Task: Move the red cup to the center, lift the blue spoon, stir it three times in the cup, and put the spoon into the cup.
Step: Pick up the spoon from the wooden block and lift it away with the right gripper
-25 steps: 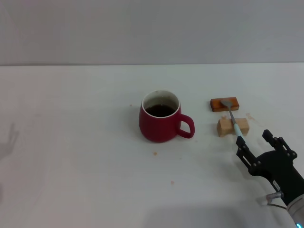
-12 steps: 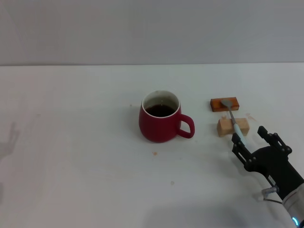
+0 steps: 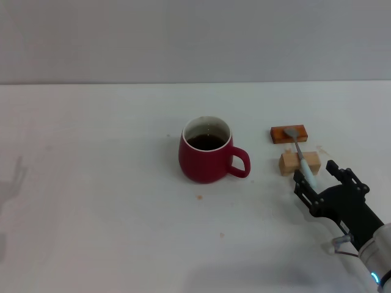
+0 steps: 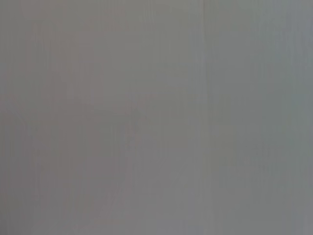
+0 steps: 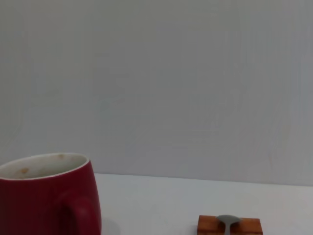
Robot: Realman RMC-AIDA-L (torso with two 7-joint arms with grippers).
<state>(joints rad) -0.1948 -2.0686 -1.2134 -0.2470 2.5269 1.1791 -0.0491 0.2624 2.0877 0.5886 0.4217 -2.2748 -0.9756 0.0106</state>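
Note:
The red cup (image 3: 206,157) stands mid-table holding dark liquid, its handle turned toward my right side. In the right wrist view the red cup (image 5: 46,196) fills the lower corner. The blue spoon (image 3: 300,154) lies across two blocks, with its grey bowl on the orange-brown block (image 3: 289,133) and its pale handle over the tan block (image 3: 299,162). My right gripper (image 3: 320,177) is open at the near end of the spoon handle, and that tip lies between its fingers (image 3: 301,184). The spoon (image 5: 226,221) shows bowl-first on the orange-brown block (image 5: 230,226). My left gripper is out of view.
The white table (image 3: 98,183) runs back to a grey wall (image 3: 195,36). A few small crumbs (image 3: 199,196) lie in front of the cup. The left wrist view shows only a plain grey surface (image 4: 156,117).
My right gripper has slid forward along the table toward the tan block, so the spoon handle's tip now sits between its open fingers. Cup, spoon and blocks have not moved.

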